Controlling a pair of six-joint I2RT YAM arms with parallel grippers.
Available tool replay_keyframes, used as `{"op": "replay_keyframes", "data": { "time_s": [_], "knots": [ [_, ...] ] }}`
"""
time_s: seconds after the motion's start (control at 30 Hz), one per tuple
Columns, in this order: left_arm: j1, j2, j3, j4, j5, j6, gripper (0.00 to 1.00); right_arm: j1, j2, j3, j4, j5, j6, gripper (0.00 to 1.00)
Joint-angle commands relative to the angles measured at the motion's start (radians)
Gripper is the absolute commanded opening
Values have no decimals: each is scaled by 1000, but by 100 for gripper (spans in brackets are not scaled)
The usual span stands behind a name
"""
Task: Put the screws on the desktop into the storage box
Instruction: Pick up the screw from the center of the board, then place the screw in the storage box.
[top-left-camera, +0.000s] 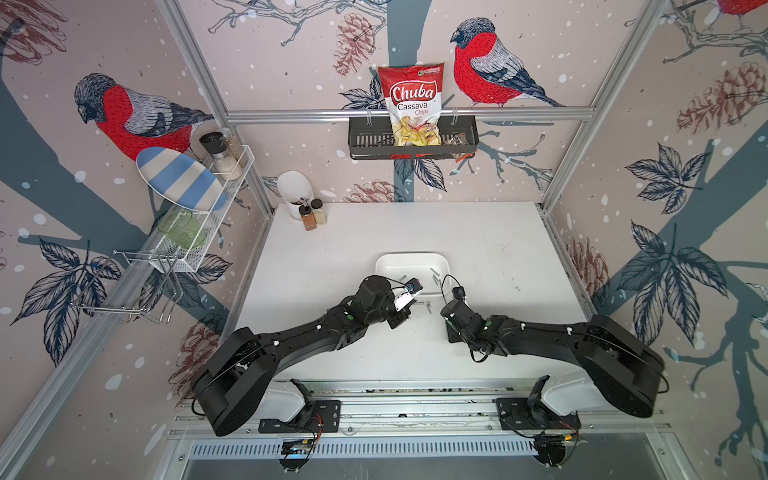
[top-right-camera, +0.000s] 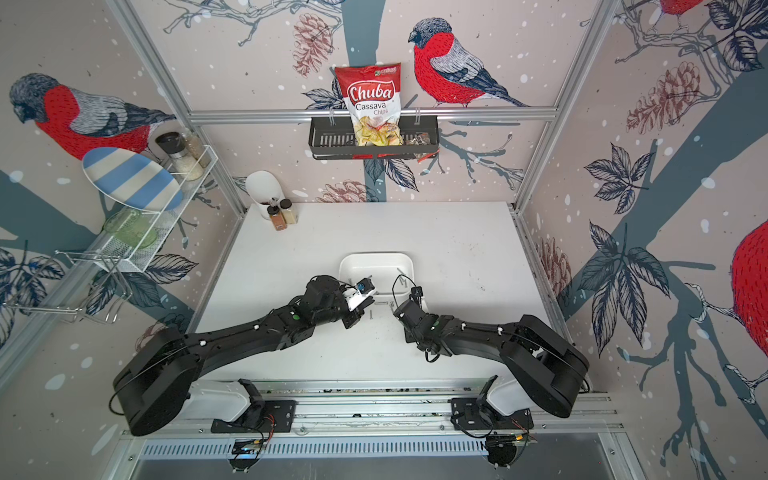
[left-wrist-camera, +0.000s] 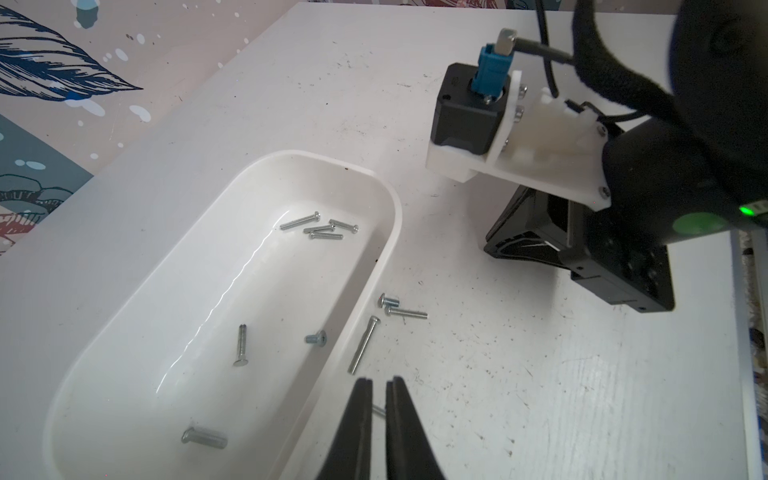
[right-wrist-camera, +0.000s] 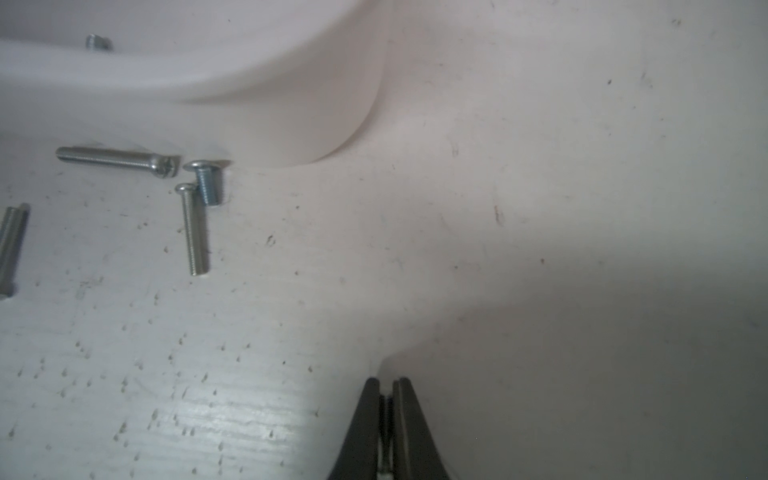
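And there was the desk (top-left-camera: 478, 232), white and scuffed, fenced by aluminium rails (top-left-camera: 407, 113) and by walls (top-left-camera: 291, 62) papered with bullfinches and pinecones. One black basket (top-left-camera: 365, 143) hung on the back rail, holding one bag of cassava chips (top-left-camera: 411, 99). One white cup (top-left-camera: 293, 187) and two spice jars (top-left-camera: 312, 216) stood in the far corner. The storage box (left-wrist-camera: 390, 199) sat mid-desk, just ahead of both arms. Now the count: seven screws (left-wrist-camera: 318, 227) lay inside it and three more screws (left-wrist-camera: 405, 312) lay just beside its near wall. A fourth screw (right-wrist-camera: 10, 245) lay apart from those, showing through the slit of the left pincer (left-wrist-camera: 379, 380), whose fingers were drawn almost together. The right pincer (right-wrist-camera: 387, 381) was nearly closed and empty, low over bare desk.
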Motion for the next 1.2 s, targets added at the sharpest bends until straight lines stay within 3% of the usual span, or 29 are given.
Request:
{"op": "replay_keyframes", "data": {
  "time_s": [0.0,0.13,0.37,0.6,0.8,0.93,1.17],
  "knots": [
    [2,3,5,9,9,-6,13,19,4,0,-73,1,22,8],
    [2,4,6,7,8,-8,13,34,21,18,-93,13,27,0],
    [2,1,1,10,4,-25,13,38,31,68,-115,33,-7,0],
    [2,-18,-71,71,-24,-92,14,17,-65,141,-110,-44,-80,0],
    [1,-15,-135,144,-75,-223,14,-98,-70,292,-104,-174,-206,0],
    [0,9,-172,213,-164,-362,15,-215,6,387,-62,-277,-276,0],
    [-41,106,-195,278,-268,-412,20,-265,189,527,-31,-251,-352,0]
  ]
}}
